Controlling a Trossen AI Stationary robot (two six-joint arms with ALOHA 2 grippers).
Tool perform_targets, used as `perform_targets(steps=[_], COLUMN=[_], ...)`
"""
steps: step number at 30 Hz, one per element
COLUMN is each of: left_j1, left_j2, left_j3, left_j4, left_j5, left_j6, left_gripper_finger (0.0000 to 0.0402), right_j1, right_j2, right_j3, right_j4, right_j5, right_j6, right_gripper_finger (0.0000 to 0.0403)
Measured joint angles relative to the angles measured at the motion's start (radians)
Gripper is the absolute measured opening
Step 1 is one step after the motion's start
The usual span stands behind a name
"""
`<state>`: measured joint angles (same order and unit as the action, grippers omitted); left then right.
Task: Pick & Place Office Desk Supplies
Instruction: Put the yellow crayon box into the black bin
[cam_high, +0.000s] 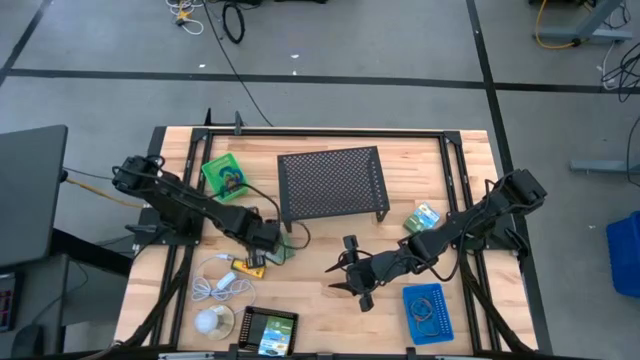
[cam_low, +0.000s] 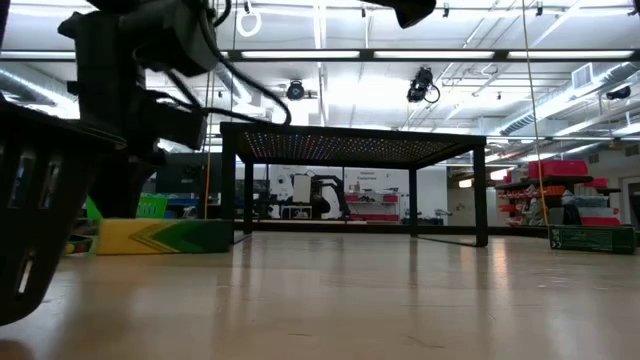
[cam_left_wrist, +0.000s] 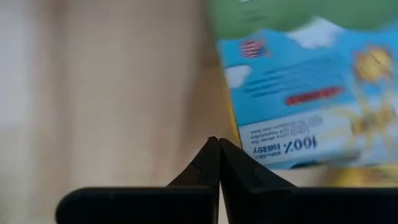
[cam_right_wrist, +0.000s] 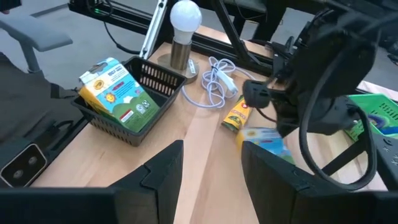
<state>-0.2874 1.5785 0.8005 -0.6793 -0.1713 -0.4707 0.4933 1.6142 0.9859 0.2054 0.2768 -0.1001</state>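
From overhead, the left gripper (cam_high: 268, 243) sits low over the wooden table (cam_high: 320, 310) just in front of the black mesh stand (cam_high: 333, 182), above a yellow block (cam_high: 247, 267) and a blue-green packet (cam_high: 285, 250); whether it holds either cannot be told from here. The right gripper (cam_high: 352, 278) hovers near the table's middle, fingers spread and empty. A green tray (cam_high: 226, 176) lies at the rear left, a blue tray (cam_high: 428, 312) with loops at the front right, a black tray (cam_high: 267, 331) with a packet at the front edge, and another packet (cam_high: 424, 218) beside the stand's right end. A white cable (cam_high: 222, 284) and a white bulb (cam_high: 211, 321) lie front left.

At table height, the yellow and green block (cam_low: 165, 236) shows lying flat, left of the stand (cam_low: 352, 146).

The left wrist camera alone shows its fingers (cam_left_wrist: 214, 163) pressed together with nothing between, the packet (cam_left_wrist: 298, 93) just beyond, printed with a sun and small text.

The right wrist camera shows its own fingers (cam_right_wrist: 163, 167) parted, and across the table the black tray (cam_right_wrist: 137, 99) propping a packet (cam_right_wrist: 117, 93) on edge, the bulb (cam_right_wrist: 185, 25), the cable (cam_right_wrist: 216, 78) and the block (cam_right_wrist: 239, 114).
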Motion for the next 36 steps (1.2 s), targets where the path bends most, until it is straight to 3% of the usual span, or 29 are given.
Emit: perform_targets(steps=[11, 19, 29, 32, 36], left_j1=[-0.019, -0.019, 0.013, 0.025, 0.017], left_j2=[0.000, 0.000, 0.000, -0.001, -0.026], left_j3=[0.009, 0.009, 0.010, 0.019, 0.049], left_j4=[0.201, 0.315, 0.490, 0.437, 0.220], left_j5=[0.072, 0.129, 0.182, 0.145, 0.072], left_j6=[0.066, 0.114, 0.173, 0.175, 0.138], left_gripper_finger=[0.0002, 0.0002, 0.0001, 0.0001, 0.0001], right_j1=[0.014, 0.020, 0.033, 0.033, 0.033], right_j2=[0.000, 0.005, 0.124, 0.144, 0.147], right_j3=[0.000, 0.000, 0.001, 0.001, 0.001], right_j4=[-0.007, -0.137, -0.125, -0.120, -0.120], right_j5=[0.042, 0.027, -0.011, 0.005, 0.009], right_j6=[0.041, 0.096, 0.096, 0.123, 0.162], right_gripper_finger=[0.0173, 0.0173, 0.0173, 0.0173, 0.0173])
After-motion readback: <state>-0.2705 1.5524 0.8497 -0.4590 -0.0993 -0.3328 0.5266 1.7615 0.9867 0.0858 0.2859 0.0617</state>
